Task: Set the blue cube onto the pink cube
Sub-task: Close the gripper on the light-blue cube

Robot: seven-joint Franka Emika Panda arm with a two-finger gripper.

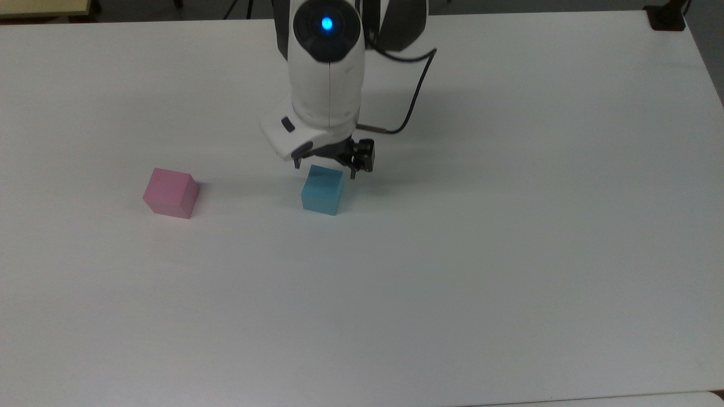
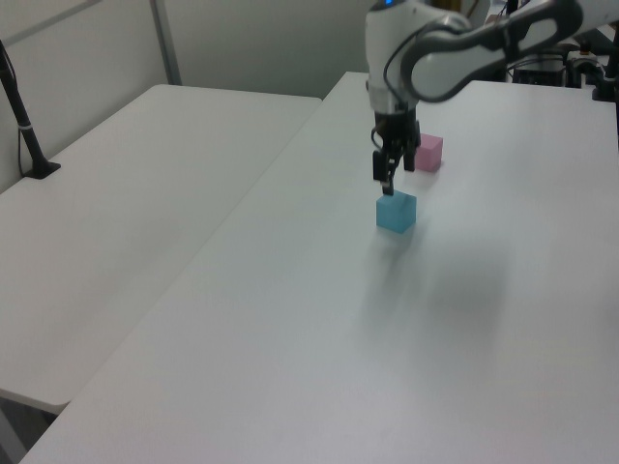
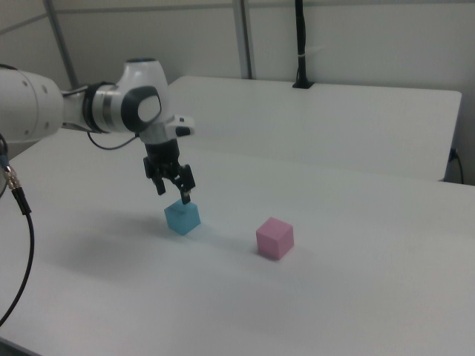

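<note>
The blue cube [image 1: 322, 190] [image 2: 396, 212] [image 3: 182, 216] rests on the white table [image 1: 452, 254], with the pink cube [image 1: 170, 193] [image 2: 427, 152] [image 3: 274, 237] apart from it on the top view's left. My gripper [image 1: 324, 169] [image 2: 388, 181] [image 3: 173, 192] hangs open just above the blue cube's top, its two black fingers spread wider than the cube. It touches neither cube. The white arm reaches in from the top view's upper edge.
A second white table [image 2: 126, 193] adjoins on the left view's left, with a black post [image 2: 24, 126] on it. A dark cable [image 1: 416, 102] loops beside the wrist. A black mount [image 1: 667, 17] sits at the table's far right corner.
</note>
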